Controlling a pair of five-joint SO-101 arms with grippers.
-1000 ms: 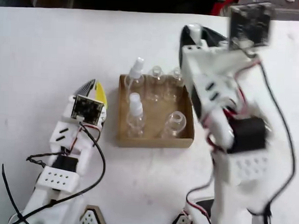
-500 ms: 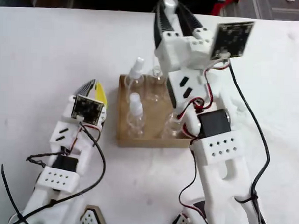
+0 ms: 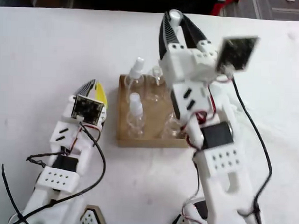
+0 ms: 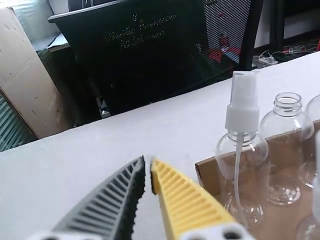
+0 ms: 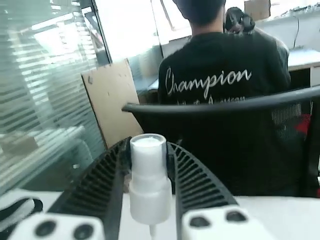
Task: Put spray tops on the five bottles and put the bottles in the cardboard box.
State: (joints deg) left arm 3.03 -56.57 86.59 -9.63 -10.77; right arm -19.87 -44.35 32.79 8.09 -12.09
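The cardboard box [image 3: 123, 138] stands mid-table with several clear bottles in it. Two of them wear white spray tops [image 3: 138, 65] [image 3: 135, 102]; a bare-necked bottle [image 3: 156, 73] stands beside them, and another [image 3: 172, 126] is partly hidden under the right arm. My right gripper [image 3: 176, 19] hangs above the box's far side, shut on a white spray top [image 3: 176, 14], which sits upright between the black fingers [image 5: 107, 175] as the spray top [image 5: 149, 185]. My left gripper [image 3: 94, 88] rests shut on the table left of the box, close to a capped bottle [image 4: 240, 150] and an open bottle [image 4: 286, 145].
The white table [image 3: 43, 49] has free room to the left and behind the box. The right arm's body [image 3: 207, 133] and its cables cover the box's right side. A black chair [image 5: 225, 150] stands beyond the far table edge.
The right arm has swung left from beside the box to above its far side, carrying the spray top. The left arm has not moved.
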